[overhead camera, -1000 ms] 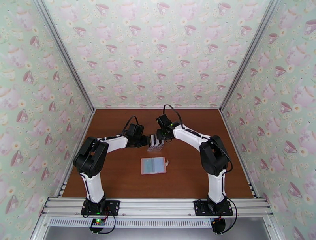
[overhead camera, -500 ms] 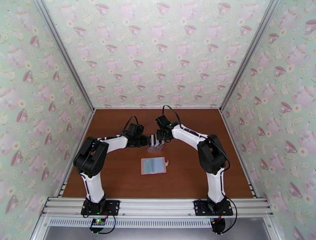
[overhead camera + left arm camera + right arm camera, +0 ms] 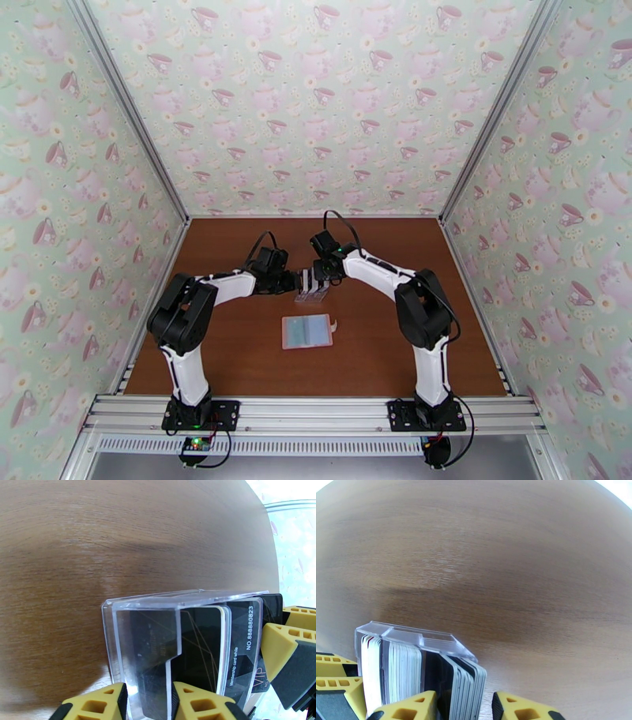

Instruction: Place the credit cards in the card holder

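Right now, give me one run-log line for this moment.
left gripper: shut on clear rack | right gripper: open, straddling cards in rack | wallet: open on table, apart from rack

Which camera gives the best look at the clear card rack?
Left wrist: the clear rack sits close, print on the black cards readable. Right wrist shows rack and cards edge-on; top external shows it tiny, far off.

You're seeing a red-brown wood-grain tabletop (image 3: 237, 355), walls (image 3: 316, 103) in pale green w/ pink teacup print. Card holder (image 3: 307, 331) shows grey-blue. Clear rack (image 3: 118, 638) carries black cards (image 3: 201, 645) w/ gold lines, plus white cards (image 3: 371, 673). Left pincer (image 3: 148, 689) fingers (image 3: 197, 707): yellow & black.
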